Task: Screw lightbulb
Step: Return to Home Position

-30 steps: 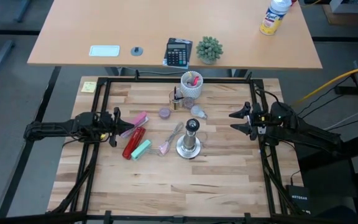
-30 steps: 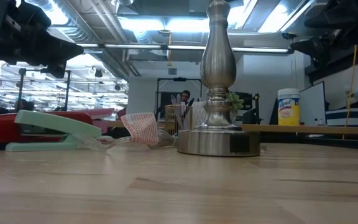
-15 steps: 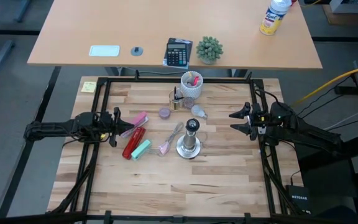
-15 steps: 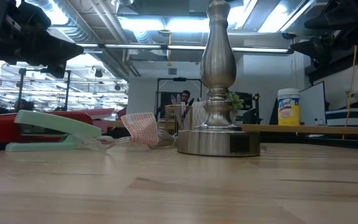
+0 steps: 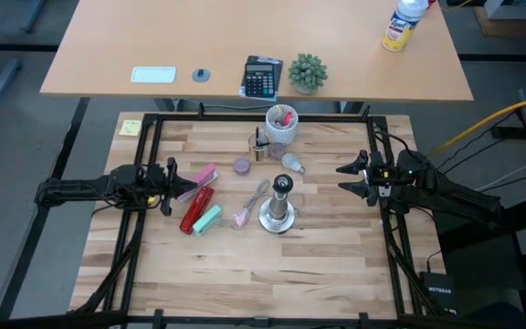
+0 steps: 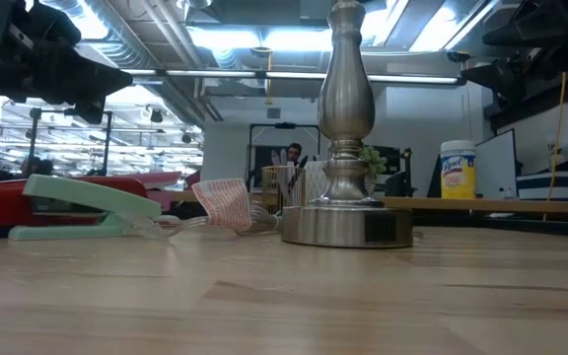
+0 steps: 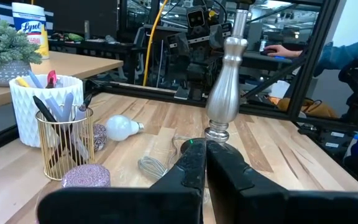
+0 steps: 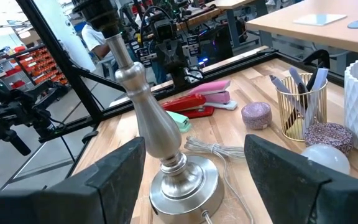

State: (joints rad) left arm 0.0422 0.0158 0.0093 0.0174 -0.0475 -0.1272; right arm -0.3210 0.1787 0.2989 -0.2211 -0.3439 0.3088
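Note:
The lightbulb (image 5: 290, 164) lies on its side on the wooden table, just beyond the silvery socket stand (image 5: 278, 212), which stands upright on its round base at mid-table. The bulb also shows in the left wrist view (image 7: 122, 127) and the right wrist view (image 8: 325, 155). My left gripper (image 5: 167, 183) is shut and empty at the table's left side; its fingers (image 7: 204, 165) point toward the stand (image 7: 225, 93). My right gripper (image 5: 350, 178) is open and empty at the table's right side, with its fingers (image 8: 120, 177) spread wide and facing the stand (image 8: 166, 155).
A red stapler (image 5: 194, 208), a pink stapler (image 5: 201, 175) and a mint stapler (image 5: 206, 219) lie left of the stand. The stand's cord (image 5: 252, 196) runs to its left. A white pen cup (image 5: 281, 122), a gold wire holder (image 5: 260, 146) and small purple jars (image 5: 242, 165) stand toward the far edge.

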